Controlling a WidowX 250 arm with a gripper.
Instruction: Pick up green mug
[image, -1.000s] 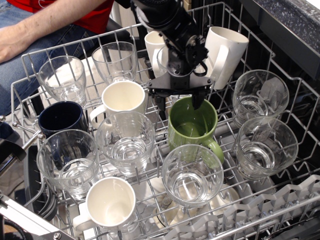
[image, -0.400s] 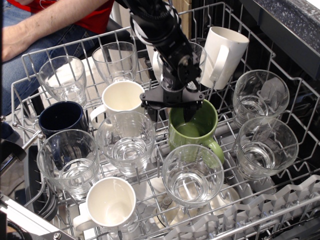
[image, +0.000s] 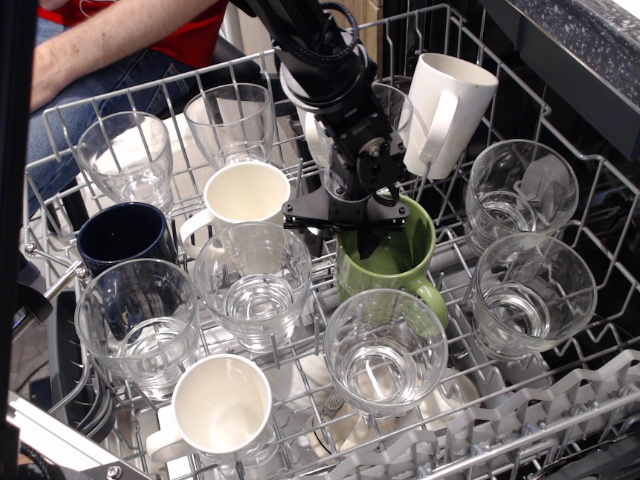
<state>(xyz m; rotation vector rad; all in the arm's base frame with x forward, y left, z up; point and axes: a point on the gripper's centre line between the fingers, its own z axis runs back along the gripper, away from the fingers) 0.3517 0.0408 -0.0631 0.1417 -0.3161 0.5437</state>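
The gripper (image: 343, 232) is hanging over the left rim of the green mug (image: 388, 262), its black fingers spread apart: one finger (image: 367, 240) is dipping inside the mug's mouth, the other is standing just outside the left wall, so the wall is sitting between them. Whether the fingers are pressing on that wall cannot be told; they are looking parted, not clamped. The black arm (image: 325, 70) is reaching down to it from the far side.

The green mug is standing upright near the middle of the wire dish rack (image: 60, 120), its loop handle pointing toward the near right. Just left of it a clear glass (image: 252, 283) is standing, and a white mug (image: 243, 198) is sitting beyond that glass. Another glass (image: 385, 352) is standing right in front of the green mug. At the far side a tall white mug (image: 450, 100) is leaning. A dark navy mug (image: 125, 236) is sitting at the left, well apart. A person's arm (image: 120, 40) is resting beyond the rack's far left corner.
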